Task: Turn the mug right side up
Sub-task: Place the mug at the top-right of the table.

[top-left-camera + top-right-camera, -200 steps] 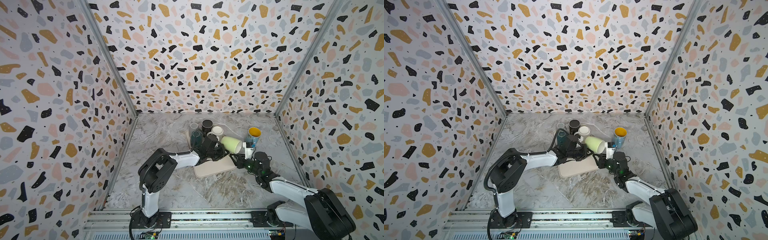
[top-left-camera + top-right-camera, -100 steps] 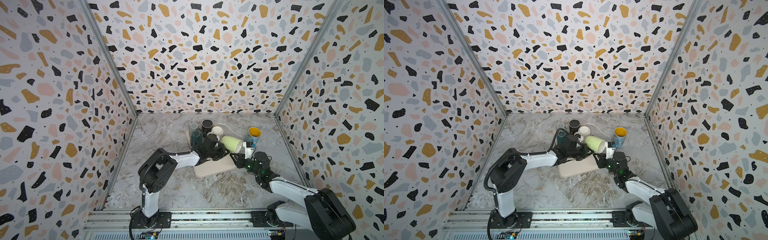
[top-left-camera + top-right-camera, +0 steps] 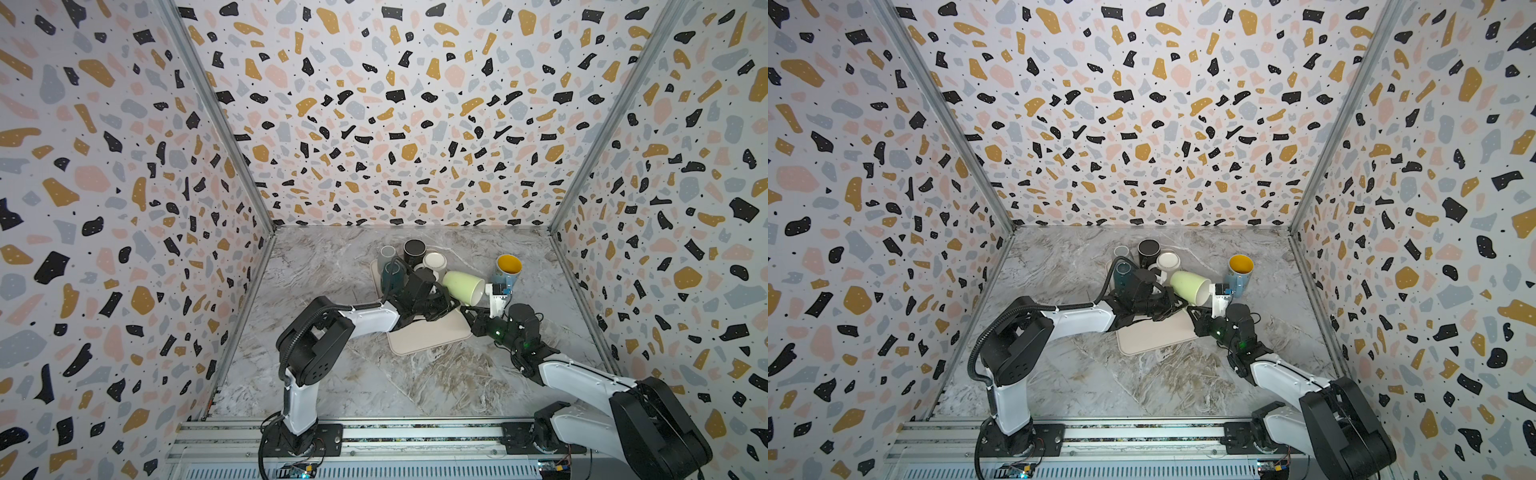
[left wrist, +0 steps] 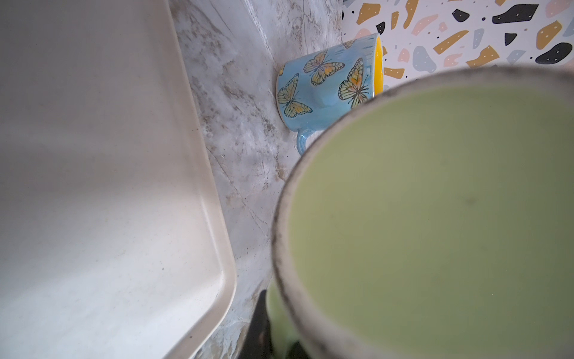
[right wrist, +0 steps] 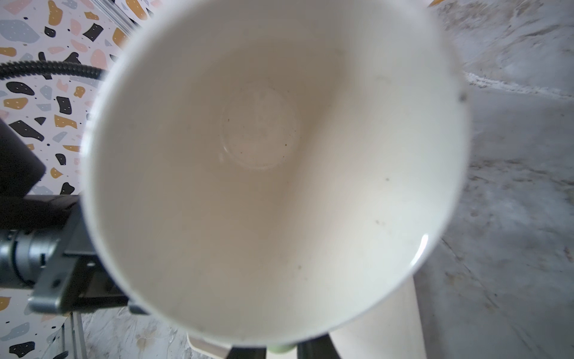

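The pale green mug [image 3: 462, 286] [image 3: 1188, 286] is on its side over the right edge of the beige tray [image 3: 428, 337], its white mouth facing my right arm. My left gripper [image 3: 437, 296] [image 3: 1172, 300] is shut on the mug at its base end. The left wrist view is filled by the green underside [image 4: 435, 217], with a green part between the dark fingers [image 4: 261, 326]. My right gripper [image 3: 471, 311] [image 3: 1196, 311] reaches the handle. In the right wrist view the white inside [image 5: 264, 155] fills the frame, and the jaws pinch a green bit of the mug.
A blue butterfly mug [image 3: 507, 270] [image 4: 323, 90] with a yellow inside stands upright just right of the green one. On the back of the tray stand a black mug [image 3: 414, 251], a white mug [image 3: 434, 262] and two glasses [image 3: 388, 262]. Patterned walls enclose the marble floor [image 3: 374, 386].
My right gripper's jaws have narrowed onto the mug's handle. Both arms and the mug have barely shifted.
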`<state>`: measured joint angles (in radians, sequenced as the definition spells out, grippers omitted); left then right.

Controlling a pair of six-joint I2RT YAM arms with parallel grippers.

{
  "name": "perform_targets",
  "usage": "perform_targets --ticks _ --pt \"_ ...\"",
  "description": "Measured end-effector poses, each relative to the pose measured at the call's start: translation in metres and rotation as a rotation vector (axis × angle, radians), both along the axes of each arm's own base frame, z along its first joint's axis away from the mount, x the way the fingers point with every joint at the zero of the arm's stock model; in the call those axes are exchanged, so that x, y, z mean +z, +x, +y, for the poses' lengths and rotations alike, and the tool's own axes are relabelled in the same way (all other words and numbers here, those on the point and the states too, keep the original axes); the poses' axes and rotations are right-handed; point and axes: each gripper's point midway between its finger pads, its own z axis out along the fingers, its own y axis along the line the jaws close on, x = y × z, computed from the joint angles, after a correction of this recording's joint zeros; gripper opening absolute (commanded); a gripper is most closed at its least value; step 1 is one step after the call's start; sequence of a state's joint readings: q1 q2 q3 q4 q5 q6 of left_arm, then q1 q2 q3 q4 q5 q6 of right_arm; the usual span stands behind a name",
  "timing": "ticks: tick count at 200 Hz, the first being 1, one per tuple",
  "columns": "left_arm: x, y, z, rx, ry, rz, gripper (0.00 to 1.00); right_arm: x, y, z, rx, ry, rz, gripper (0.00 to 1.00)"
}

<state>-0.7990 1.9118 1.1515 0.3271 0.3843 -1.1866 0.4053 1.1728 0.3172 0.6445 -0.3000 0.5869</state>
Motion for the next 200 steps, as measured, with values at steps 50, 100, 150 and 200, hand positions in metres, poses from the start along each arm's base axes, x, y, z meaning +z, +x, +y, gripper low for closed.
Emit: perform_targets --ticks 50,100,150,200 --pt "0.000 0.000 0.000 0.000 0.000 0.000 0.00 0.000 0.000 0.000 -0.003 0.005 0.004 0.00" --pt "0.001 0.000 -0.001 -0.001 -0.006 -0.003 0.00 0.002 0.000 -0.001 -0.005 0.007 0.000 0.00" --pt "0.004 -0.001 -0.003 -0.013 -0.018 -0.007 0.23 0.003 0.001 -0.003 -0.023 0.009 0.003 0.00" --pt "0.006 -0.007 -0.007 -0.039 -0.034 -0.003 0.33 -0.007 0.003 -0.011 -0.069 -0.006 0.047 0.00"
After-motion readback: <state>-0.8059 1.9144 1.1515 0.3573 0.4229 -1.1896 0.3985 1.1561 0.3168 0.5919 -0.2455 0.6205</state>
